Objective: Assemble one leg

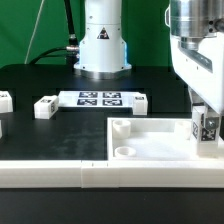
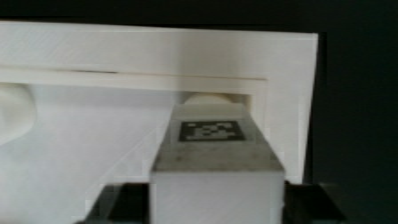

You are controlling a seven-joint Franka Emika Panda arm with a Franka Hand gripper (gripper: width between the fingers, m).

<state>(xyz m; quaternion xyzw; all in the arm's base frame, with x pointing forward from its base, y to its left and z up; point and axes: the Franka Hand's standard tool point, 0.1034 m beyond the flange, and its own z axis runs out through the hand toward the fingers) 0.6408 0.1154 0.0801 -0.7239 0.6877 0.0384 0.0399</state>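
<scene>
My gripper [image 1: 207, 128] is at the exterior view's right, shut on a leg [image 1: 209, 125], a small white block with a black-and-white tag. It holds the leg upright over the near right corner of the large white panel [image 1: 150, 140]. In the wrist view the leg [image 2: 217, 150] sits between my dark fingers [image 2: 125, 205], its tip at a round corner socket [image 2: 214, 100] of the panel [image 2: 107, 120]. I cannot tell whether the leg is seated in the socket.
The marker board [image 1: 100, 99] lies in front of the robot base [image 1: 103, 45]. Two more legs [image 1: 45, 107] [image 1: 5, 100] lie at the exterior view's left. A white rail [image 1: 60, 172] runs along the front. Open sockets [image 1: 121, 126] [image 1: 125, 152] show on the panel.
</scene>
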